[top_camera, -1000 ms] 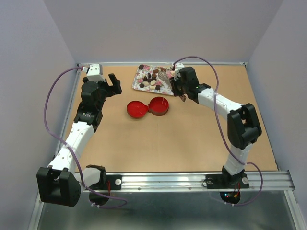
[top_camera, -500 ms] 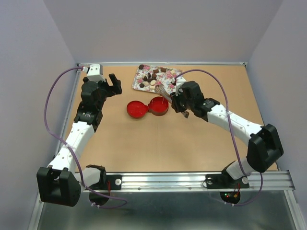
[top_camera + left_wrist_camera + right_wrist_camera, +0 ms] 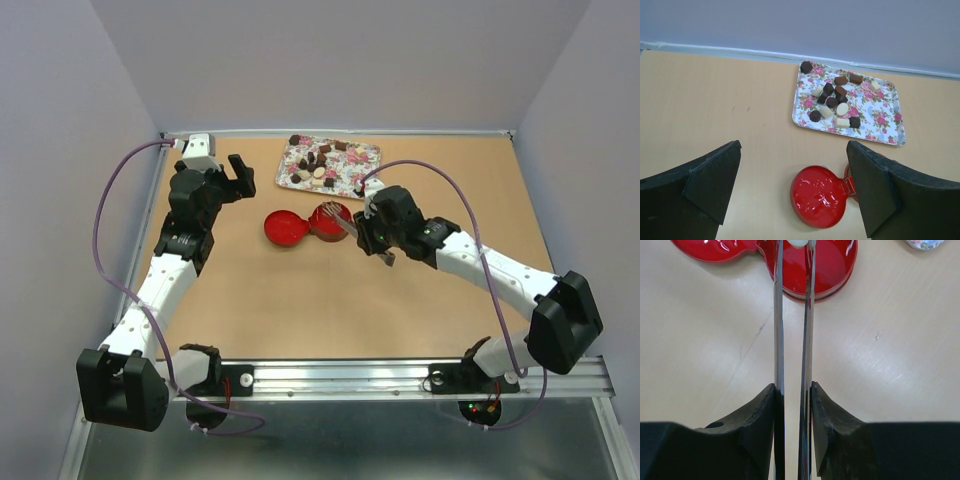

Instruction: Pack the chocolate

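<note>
The chocolate [image 3: 834,100] is several small dark, reddish-brown and cream pieces on a pink-flowered tray [image 3: 352,182], also seen in the left wrist view [image 3: 880,127]. An open round red tin lies mid-table: base [image 3: 333,225], lid [image 3: 283,228]. My right gripper [image 3: 372,238] is shut on long metal tongs [image 3: 808,315]. The tong tips pinch a cream-white chocolate piece [image 3: 799,243] over the tin base [image 3: 832,270]. My left gripper [image 3: 238,175] is open and empty, left of the tray, high above the table.
Grey walls close the tabletop at the back and sides. A metal rail [image 3: 400,375] runs along the near edge. Purple cables loop from both arms.
My right gripper has moved with the tongs from the tray toward the near edge, to the red tin base. The left arm has not moved.
</note>
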Available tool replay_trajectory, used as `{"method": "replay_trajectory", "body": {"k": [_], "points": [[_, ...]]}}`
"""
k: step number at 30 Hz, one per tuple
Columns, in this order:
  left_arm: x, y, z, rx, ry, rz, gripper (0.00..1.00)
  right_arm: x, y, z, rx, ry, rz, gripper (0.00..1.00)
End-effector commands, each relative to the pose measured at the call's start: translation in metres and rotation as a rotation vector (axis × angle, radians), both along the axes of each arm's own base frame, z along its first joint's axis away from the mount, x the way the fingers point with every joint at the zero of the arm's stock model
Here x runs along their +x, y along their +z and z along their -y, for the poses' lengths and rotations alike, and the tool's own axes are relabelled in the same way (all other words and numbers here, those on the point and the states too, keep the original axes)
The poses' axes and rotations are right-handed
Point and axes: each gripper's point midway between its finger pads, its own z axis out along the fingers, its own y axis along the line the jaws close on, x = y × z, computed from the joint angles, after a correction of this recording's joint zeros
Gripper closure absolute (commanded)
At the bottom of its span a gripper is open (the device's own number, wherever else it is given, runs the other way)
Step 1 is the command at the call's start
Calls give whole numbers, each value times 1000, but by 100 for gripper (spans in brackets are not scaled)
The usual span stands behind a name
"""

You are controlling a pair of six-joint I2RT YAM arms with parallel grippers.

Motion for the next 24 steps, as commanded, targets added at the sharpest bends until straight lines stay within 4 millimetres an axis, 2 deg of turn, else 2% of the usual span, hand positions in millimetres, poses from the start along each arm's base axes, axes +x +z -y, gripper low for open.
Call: {"method": "replay_trajectory", "body": {"k": [1,6,10,15,24], "points": [[-2,44,5,-23,-22,108,1,4,2,4,-13,-45,21,68],[-1,44,5,-24,-22,105,1,7,-3,3,-28,-45,14,65],[0,42,5,-22,-22,100,1,10,-4,1,-36,-45,13,59],[1,42,5,-23,-22,99,1,14,-1,-1,-36,-42,25,54],[4,42,8,-24,-31,100,1,19,9,-4,-21,-48,43,53]]}}
